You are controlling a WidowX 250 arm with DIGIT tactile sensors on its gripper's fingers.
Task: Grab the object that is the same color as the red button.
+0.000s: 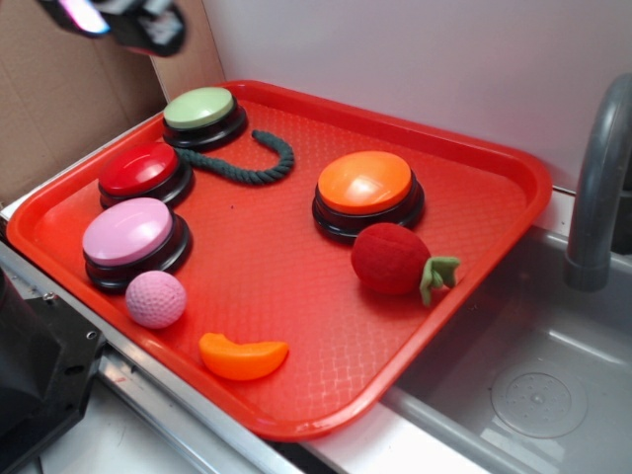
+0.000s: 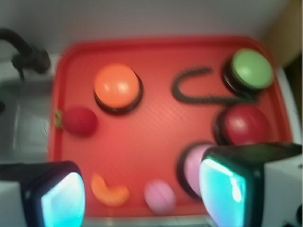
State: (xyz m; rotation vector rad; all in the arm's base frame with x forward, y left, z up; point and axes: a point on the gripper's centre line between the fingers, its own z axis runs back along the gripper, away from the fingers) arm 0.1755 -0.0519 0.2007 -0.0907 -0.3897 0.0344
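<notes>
The dark-red plush fruit (image 1: pixel 392 259) with a green stem lies on the red tray (image 1: pixel 474 237), just in front of the orange button; in the wrist view it (image 2: pixel 79 121) sits at the tray's left edge. The red button (image 1: pixel 140 170) stands at the tray's left, between the green and pink buttons; it also shows in the wrist view (image 2: pixel 245 125). My gripper (image 2: pixel 142 198) hangs high above the tray's near edge, open and empty, far from the fruit. In the exterior view only a part of it (image 1: pixel 123 22) shows at the top left.
Orange button (image 1: pixel 364 188), green button (image 1: pixel 200 114), pink button (image 1: pixel 130 235), a pink dimpled ball (image 1: pixel 155 298), an orange slice toy (image 1: pixel 242 356) and a dark rope piece (image 1: pixel 247 163) lie on the tray. A sink basin (image 1: pixel 533 385) and grey faucet (image 1: pixel 597 188) are at right.
</notes>
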